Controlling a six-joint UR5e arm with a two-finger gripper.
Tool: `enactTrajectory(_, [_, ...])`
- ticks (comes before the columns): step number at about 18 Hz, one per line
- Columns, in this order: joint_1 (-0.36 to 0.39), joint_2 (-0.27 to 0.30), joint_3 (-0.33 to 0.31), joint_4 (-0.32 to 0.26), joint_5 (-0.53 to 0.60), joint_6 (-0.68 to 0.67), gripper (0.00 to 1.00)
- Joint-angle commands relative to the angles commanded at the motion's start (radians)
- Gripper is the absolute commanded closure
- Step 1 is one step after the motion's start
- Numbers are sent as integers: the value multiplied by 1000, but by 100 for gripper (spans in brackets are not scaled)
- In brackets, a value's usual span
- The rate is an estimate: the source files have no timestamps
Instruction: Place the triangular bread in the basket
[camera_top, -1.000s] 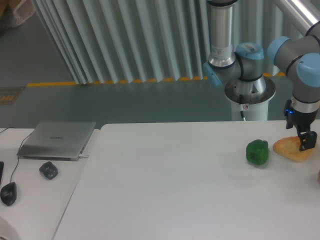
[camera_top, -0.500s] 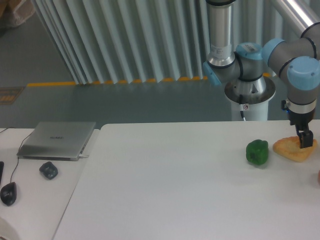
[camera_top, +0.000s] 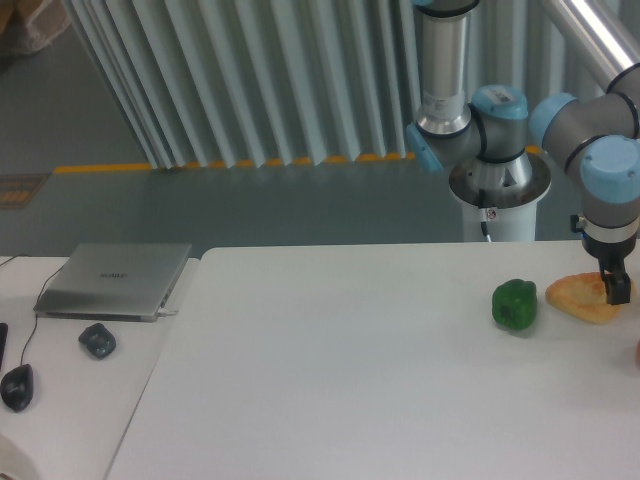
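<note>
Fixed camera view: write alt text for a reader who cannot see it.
A robot arm's gripper hovers over the right part of a triangular bread near the right edge of a white table, with a green bell pepper just left of the bread. On a lower side surface at far left sit a closed laptop and a computer mouse; no basket is visible.
</note>
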Motion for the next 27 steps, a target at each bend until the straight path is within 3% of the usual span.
enactTrajectory(2, [-2,-26,-3,41,3,-1,0])
enactTrajectory(12, [2,-28,-15,106,-60,-6,0])
enactTrajectory(16, [12,-40,-63,94,-52,12,0])
enactTrajectory(25, [5,14,-80,34,-52,75,0])
enactTrajectory(27, [0,14,-118,40,-32,75,0])
